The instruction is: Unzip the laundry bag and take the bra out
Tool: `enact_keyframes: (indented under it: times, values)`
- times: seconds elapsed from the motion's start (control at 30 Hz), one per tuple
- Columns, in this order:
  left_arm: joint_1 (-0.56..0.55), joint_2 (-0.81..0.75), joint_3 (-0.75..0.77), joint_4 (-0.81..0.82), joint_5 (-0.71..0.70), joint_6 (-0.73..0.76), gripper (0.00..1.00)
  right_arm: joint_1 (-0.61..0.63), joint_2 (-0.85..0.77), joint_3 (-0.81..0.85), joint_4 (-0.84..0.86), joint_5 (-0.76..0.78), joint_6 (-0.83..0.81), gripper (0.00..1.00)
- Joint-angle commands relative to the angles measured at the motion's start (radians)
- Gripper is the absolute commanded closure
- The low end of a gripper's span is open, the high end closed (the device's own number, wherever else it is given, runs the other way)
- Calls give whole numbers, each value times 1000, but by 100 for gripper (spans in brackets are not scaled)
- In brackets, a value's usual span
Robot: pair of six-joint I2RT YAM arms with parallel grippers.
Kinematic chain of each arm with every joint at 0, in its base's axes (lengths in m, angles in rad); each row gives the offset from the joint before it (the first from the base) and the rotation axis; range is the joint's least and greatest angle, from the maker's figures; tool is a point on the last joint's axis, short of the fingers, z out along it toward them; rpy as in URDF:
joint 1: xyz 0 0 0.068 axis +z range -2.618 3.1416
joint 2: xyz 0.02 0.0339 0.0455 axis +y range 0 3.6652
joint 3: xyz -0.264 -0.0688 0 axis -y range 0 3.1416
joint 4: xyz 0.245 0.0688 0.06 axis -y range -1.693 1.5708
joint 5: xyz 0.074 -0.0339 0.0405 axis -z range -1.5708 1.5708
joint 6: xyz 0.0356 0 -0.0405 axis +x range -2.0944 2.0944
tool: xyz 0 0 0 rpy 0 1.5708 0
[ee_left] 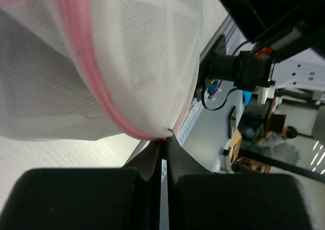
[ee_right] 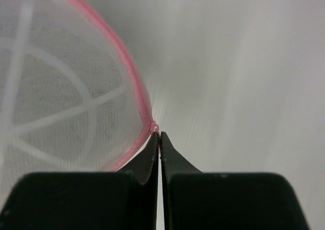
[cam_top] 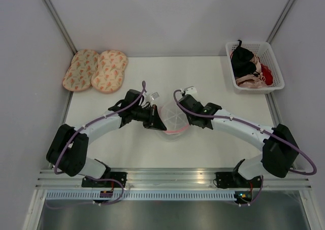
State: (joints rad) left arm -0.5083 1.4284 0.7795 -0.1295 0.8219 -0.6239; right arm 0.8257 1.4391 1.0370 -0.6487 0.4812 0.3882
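The laundry bag (cam_top: 173, 119), a round white mesh pouch with pink trim, sits mid-table between both arms. My left gripper (cam_top: 158, 124) meets it from the left, and in the left wrist view the gripper (ee_left: 166, 138) is shut on the bag's pink edge (ee_left: 133, 130). My right gripper (cam_top: 184, 119) meets the bag from the right. In the right wrist view that gripper (ee_right: 159, 134) is shut on a small pink tab at the trim (ee_right: 136, 90), beside white spoke ribs (ee_right: 61, 116). The bra shows in no view.
A white basket (cam_top: 259, 87) holding black, pink and red garments stands at the back right. Two peach patterned oval pads (cam_top: 95, 70) lie at the back left. Grey walls close the table's back and sides.
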Motion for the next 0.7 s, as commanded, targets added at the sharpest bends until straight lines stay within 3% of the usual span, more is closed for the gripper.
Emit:
enact_keyframes:
  times: [0.0,0.17,0.23,0.27,0.37,0.43,0.5,0.67]
  values:
    - [-30,24,76,-165,125,248,98,-45,17,57,36,172,-60,99]
    - [-39,43,98,-190,83,268,96,-96,15,80,75,111,-71,100]
    - [-39,23,104,-194,-43,234,67,-96,-2,74,87,58,-81,100]
    - [-39,9,106,-197,-99,218,41,-96,-8,60,92,33,-84,100]
    - [-39,-86,110,-226,-352,127,16,-96,-43,25,93,-50,-87,100]
    - [-39,-193,95,-232,-500,41,12,-96,-77,6,100,-102,-86,100]
    - [-39,-267,69,-217,-559,-52,9,-96,-98,-21,109,-205,-80,99]
    - [-44,-404,-60,-118,-483,-245,6,-96,-144,-89,178,-620,-72,100]
